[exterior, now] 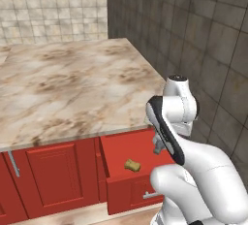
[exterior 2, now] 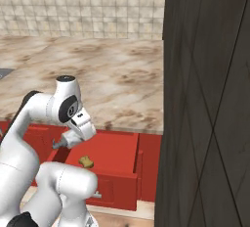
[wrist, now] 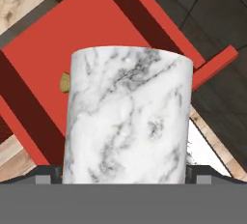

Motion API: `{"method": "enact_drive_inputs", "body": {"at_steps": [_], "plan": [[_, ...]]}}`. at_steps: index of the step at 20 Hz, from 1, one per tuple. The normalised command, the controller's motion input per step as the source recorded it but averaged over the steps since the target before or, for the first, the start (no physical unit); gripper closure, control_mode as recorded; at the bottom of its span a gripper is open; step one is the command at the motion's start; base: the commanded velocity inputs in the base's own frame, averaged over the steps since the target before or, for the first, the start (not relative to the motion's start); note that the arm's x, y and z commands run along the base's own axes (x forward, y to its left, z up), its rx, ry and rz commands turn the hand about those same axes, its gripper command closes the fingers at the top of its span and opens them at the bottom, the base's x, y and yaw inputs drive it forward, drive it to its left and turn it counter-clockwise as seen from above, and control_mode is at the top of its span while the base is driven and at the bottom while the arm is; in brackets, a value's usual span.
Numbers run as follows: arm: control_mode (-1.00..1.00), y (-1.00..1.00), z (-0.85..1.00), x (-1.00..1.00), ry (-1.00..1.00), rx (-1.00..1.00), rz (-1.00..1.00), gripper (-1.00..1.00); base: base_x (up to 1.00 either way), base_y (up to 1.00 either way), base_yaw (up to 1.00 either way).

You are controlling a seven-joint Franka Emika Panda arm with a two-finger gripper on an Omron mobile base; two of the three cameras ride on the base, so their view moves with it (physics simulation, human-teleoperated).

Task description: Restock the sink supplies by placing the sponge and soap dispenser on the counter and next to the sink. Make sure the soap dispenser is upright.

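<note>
Marble-grey soap dispenser [wrist: 128, 117] btwn wide pincer [wrist: 124, 178] tips, sponge [exterior: 132, 165] (in drawer [exterior: 127, 154])

The worktop [exterior: 72, 83] is beige marble with brown veins; the drawer [exterior: 127, 157] under it is red. The sponge [exterior: 132, 165] is tan, and the soap dispenser [wrist: 128, 117] is white, grey-veined marble.
</note>
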Motion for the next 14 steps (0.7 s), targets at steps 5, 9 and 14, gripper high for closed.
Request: {"method": "enact_drive_inputs", "body": {"at_steps": [5,9,14], "plan": [[-1.0,0.92,0.0,0.0,0.14,0.0,0.0,1.0,0.0,0.0,0.0],[1.0,0.5,0.0,0.0,0.05,0.0,-0.01,1.0,0.0,0.5,-0.04],[1.0,0.0,0.0,0.0,0.0,0.0,0.0,1.0,0.0,1.0,-0.11]]}}
